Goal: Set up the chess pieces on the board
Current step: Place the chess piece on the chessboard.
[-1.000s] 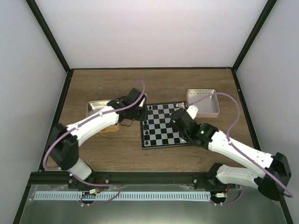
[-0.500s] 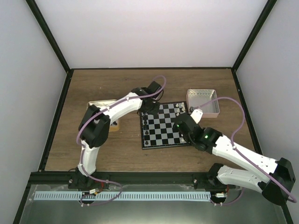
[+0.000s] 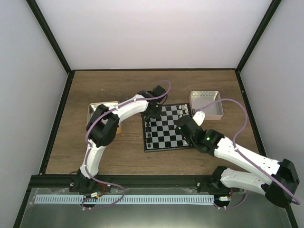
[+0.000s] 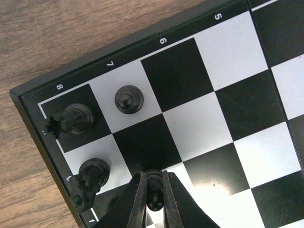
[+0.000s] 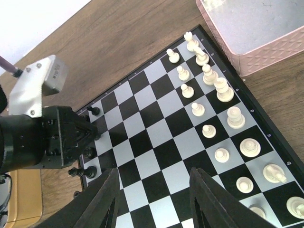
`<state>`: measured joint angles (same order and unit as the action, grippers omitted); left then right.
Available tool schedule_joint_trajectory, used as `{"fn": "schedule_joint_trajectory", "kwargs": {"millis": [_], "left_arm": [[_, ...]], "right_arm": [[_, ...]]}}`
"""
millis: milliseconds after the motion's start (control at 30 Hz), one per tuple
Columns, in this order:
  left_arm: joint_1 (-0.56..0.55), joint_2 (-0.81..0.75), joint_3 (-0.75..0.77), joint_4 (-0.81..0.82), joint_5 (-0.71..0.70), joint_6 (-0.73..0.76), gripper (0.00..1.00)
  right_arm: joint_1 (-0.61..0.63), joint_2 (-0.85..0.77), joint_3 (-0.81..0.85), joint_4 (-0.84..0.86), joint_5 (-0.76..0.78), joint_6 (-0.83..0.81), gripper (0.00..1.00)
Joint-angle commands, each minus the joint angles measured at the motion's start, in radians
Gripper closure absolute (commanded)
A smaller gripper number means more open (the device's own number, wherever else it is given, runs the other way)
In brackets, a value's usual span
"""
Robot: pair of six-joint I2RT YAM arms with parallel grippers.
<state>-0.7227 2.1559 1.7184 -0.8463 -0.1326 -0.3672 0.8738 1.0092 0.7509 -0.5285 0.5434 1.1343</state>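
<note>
- Right gripper (image 5: 154, 175): jaws stand roughly half open with nothing between them. It hangs over the near part of the board, lower centre of the right wrist view.
- Board (image 3: 164, 135): lies flat at mid-table, centre of the top view, between the two arms' working ends.
- White pieces (image 5: 235, 116): stand in two rows along the board's right-hand edge. That side looks set up, though the lowest pieces are cut off by the frame.
- Left gripper (image 4: 154, 180): jaws are nearly shut on a small black piece (image 4: 154, 202), probably a pawn, though its shape is too hidden to confirm. It sits at bottom centre of the left wrist view, over the board's far-left corner region.
- Black chessmen already placed include a rook (image 4: 76, 118) on the corner square, a knight (image 4: 92, 175) on the next edge square, and a pawn (image 4: 128, 99) in front of the rook.
- Step in hand (judgement): placing black's pieces, with most of that side's pawns not yet placed.
- Next move (judgement): lower the held piece upright onto the empty dark square (image 4: 137, 147) in front of the knight. Open the jaws only slightly and lift straight up, because the knight stands close by.
- Silver tin (image 3: 97, 109): left of the board.
- Pink tin (image 5: 266, 50): just beyond the board's far-right corner.
</note>
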Motion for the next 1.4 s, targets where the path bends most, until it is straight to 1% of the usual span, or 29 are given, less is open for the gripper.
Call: {"fn": "schedule_joint_trajectory", "kwargs": {"millis": [0, 567, 700, 1100, 1267, 1367], "left_arm": [[0.013, 0.017, 0.017, 0.019, -0.016, -0.012, 0.88], [0.031, 0.035, 0.025, 0.048, 0.024, 0.017, 0.87], [0.031, 0.038, 0.026, 0.049, 0.029, 0.022, 0.81], [0.036, -0.018, 0.049, 0.041, 0.05, 0.033, 0.79], [0.046, -0.053, 0.042, 0.03, 0.048, 0.028, 0.72], [0.054, -0.095, 0.033, 0.025, 0.039, 0.027, 0.7]], "right_arm": [[-0.002, 0.025, 0.021, 0.012, 0.012, -0.005, 0.58], [-0.002, 0.043, 0.032, 0.002, 0.001, -0.007, 0.57], [-0.002, 0.045, 0.032, 0.0, 0.0, -0.006, 0.57], [-0.002, 0.04, 0.032, 0.001, -0.003, -0.003, 0.57], [-0.002, 0.039, 0.031, 0.001, -0.008, -0.003, 0.57], [-0.002, 0.036, 0.027, 0.001, -0.011, -0.002, 0.57]]}}
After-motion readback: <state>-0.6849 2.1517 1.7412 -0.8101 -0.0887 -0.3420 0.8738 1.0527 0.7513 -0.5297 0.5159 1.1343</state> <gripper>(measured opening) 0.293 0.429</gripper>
